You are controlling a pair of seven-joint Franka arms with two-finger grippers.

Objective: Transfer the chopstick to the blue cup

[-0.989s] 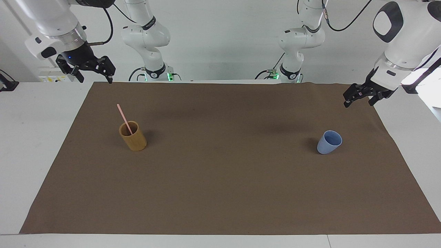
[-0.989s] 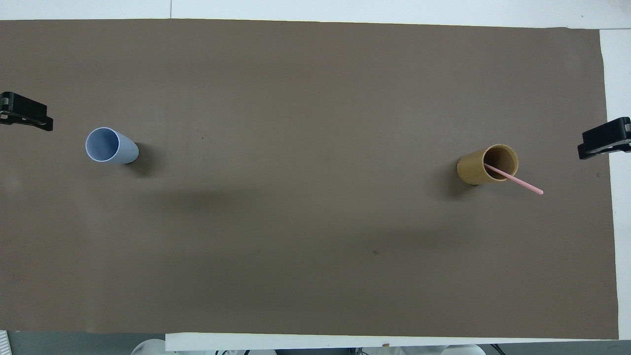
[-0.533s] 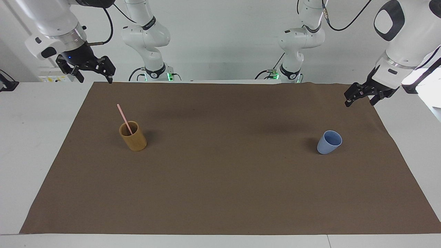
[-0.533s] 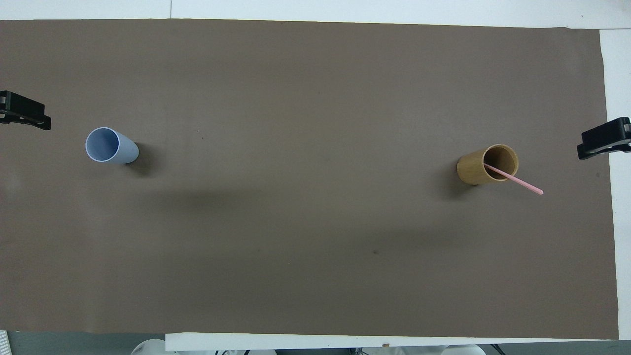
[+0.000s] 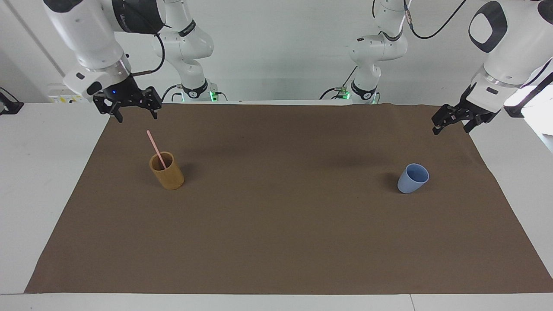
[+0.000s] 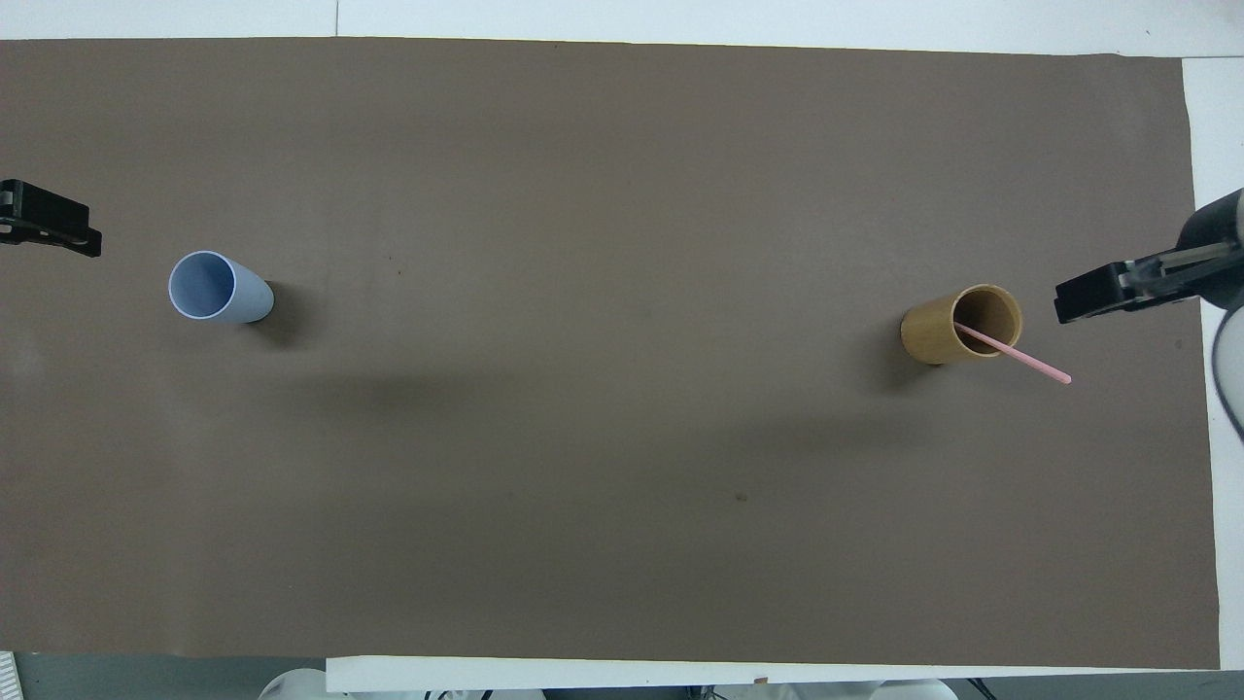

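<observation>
The pale pink chopstick (image 5: 153,145) stands slanted in the tan-yellow cup (image 5: 167,175) toward the right arm's end of the table; its top leans out over the rim, as the overhead view (image 6: 1025,358) shows. The blue cup (image 5: 412,179) stands upright and empty toward the left arm's end. My right gripper (image 5: 136,115) is open and empty, in the air above the mat's edge, beside the chopstick's top and apart from it. My left gripper (image 5: 449,128) is open and empty, in the air over the mat's corner.
A brown mat (image 5: 281,224) covers most of the white table (image 5: 39,172). The tan-yellow cup (image 6: 957,326) and the blue cup (image 6: 216,289) stand far apart near the mat's two ends, with bare mat between them.
My right gripper has moved in over the mat toward the tan-yellow cup and the chopstick's top, and has turned. The left gripper has hardly moved. The cups and the chopstick have not moved.
</observation>
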